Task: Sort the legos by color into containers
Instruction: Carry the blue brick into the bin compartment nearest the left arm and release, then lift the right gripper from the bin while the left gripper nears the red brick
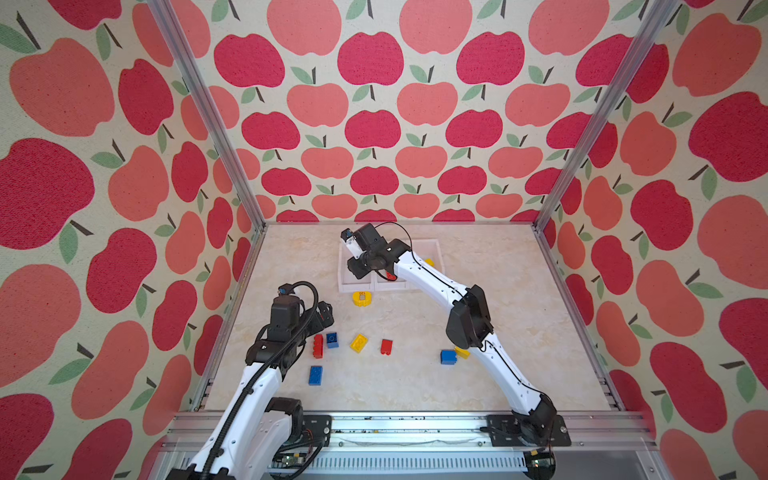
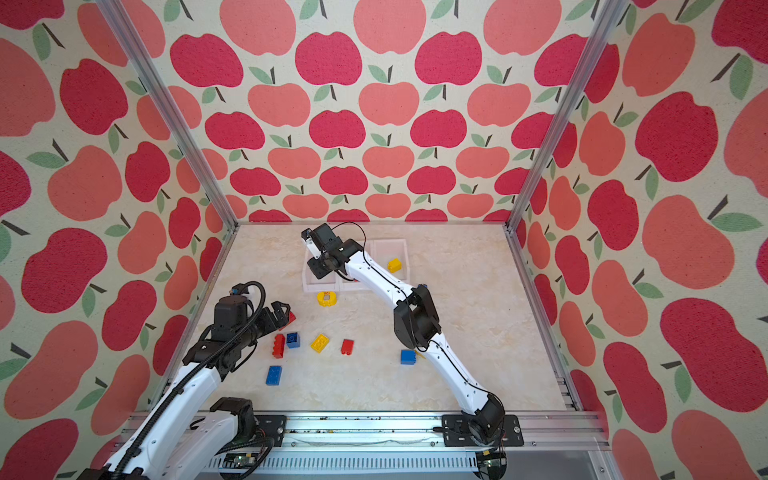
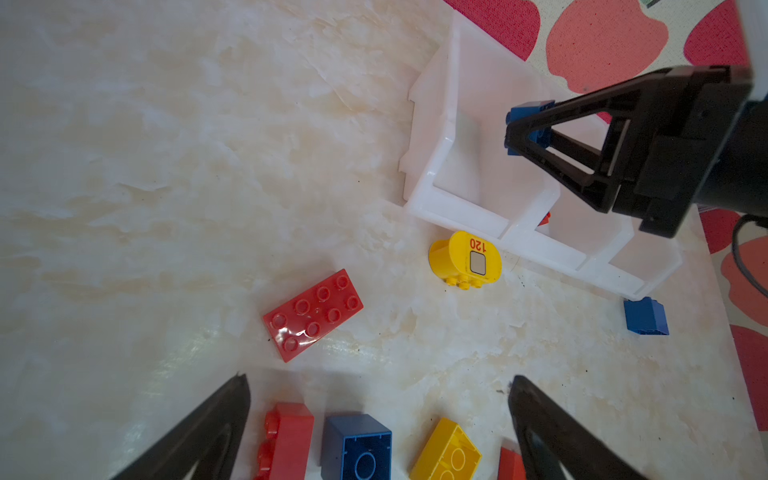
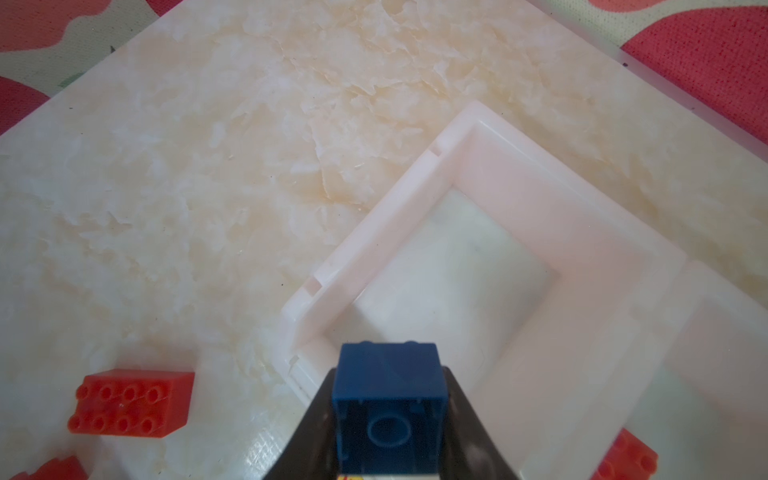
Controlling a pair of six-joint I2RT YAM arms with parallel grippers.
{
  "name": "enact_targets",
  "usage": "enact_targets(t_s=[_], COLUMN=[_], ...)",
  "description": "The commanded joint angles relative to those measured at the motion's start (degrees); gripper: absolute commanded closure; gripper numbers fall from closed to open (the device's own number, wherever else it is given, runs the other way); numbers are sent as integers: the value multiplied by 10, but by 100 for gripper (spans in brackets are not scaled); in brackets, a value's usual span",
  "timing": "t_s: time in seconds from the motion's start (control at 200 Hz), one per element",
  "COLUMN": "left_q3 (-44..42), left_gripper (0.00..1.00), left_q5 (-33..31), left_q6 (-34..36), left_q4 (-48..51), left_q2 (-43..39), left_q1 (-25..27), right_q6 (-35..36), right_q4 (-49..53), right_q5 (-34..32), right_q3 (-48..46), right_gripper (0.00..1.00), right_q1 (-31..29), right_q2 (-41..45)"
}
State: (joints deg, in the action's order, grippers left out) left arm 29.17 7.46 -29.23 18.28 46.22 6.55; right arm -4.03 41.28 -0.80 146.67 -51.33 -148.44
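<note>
Progress is early: right gripper point(image 3: 528, 129) holds blue brick point(image 4: 390, 399) over empty left bin point(image 4: 540, 195). Red brick point(image 1: 389, 275) and yellow brick point(image 2: 394, 265) seem binned. Left gripper point(image 3: 380, 380) gapes wide near many loose bricks point(image 1: 358, 343).

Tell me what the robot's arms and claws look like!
Both arms are white with black joints. The left arm carries a ribbed black hose; the right arm a thin black cable. The left claw and right claw each have two black pointed triangular fingers.
</note>
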Motion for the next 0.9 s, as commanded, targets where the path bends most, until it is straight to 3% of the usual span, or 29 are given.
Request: enact_targets(t_s=[0.0, 0.17, 0.27, 0.59, 0.895], left_q3=[9, 9, 10, 13, 27], left_gripper=[1, 1, 1, 1, 1], left_q5=[-4, -4, -4, -6, -10], left_q6=[-2, -2, -4, -5, -7], left_q4=[18, 18, 18, 25, 38], left_q2=[-12, -11, -11, -14, 2], left_q1=[-3, -3, -3, -3, -4], right_q6=[14, 15, 13, 6, 3], right_q4=[17, 13, 8, 1, -10], right_q5=[-9, -6, -3, 1, 4], right_q3=[23, 23, 22, 9, -65], right_gripper=[73, 51, 44, 43, 40], right_q1=[1, 1, 0, -1, -4], right_q2=[-17, -21, -18, 9, 82])
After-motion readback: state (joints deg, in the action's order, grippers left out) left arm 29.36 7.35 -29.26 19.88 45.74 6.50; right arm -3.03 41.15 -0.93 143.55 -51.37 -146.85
